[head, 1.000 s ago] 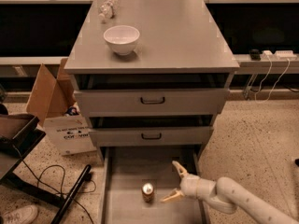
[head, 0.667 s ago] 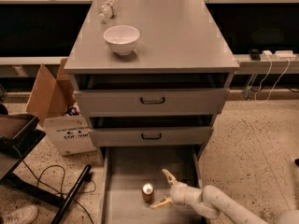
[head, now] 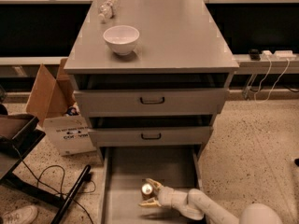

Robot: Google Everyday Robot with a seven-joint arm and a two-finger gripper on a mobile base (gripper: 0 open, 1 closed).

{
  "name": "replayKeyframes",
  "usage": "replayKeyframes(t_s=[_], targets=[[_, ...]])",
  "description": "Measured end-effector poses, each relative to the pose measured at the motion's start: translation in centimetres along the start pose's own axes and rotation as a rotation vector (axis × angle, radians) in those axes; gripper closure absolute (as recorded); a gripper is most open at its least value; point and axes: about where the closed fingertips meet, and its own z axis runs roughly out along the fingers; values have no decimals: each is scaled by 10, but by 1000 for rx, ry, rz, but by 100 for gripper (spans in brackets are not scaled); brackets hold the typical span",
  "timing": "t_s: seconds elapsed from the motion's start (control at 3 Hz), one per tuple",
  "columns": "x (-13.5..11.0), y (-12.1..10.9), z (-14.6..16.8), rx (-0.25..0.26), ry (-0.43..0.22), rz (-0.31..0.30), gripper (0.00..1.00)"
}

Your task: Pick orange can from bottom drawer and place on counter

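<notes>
Here, orange can (head: 146, 189) upright in bottom drawer (head: 140, 166), silver top up; tool (head: 148, 193) spread around it.

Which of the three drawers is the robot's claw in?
The bottom drawer, the only one pulled far out; the gripper sits inside it, fingers open, at the orange can.

With our gripper (head: 146, 193) low in the drawer (head: 140, 164), fingers spread about the can (head: 147, 189), we have bare floor ahead of it and open air above.
</notes>
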Motion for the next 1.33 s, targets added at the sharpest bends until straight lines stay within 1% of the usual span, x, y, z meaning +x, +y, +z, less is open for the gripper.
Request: replayKeyframes(t_s=[0.33, 0.67, 1.0, 1.33], targets=[[13, -3, 23, -24, -16, 0, 50], [13, -6, 24, -21, -13, -4, 73], [7, -4, 23, -27, -20, 0, 97], [-32, -3, 1, -50, -17, 23, 100]])
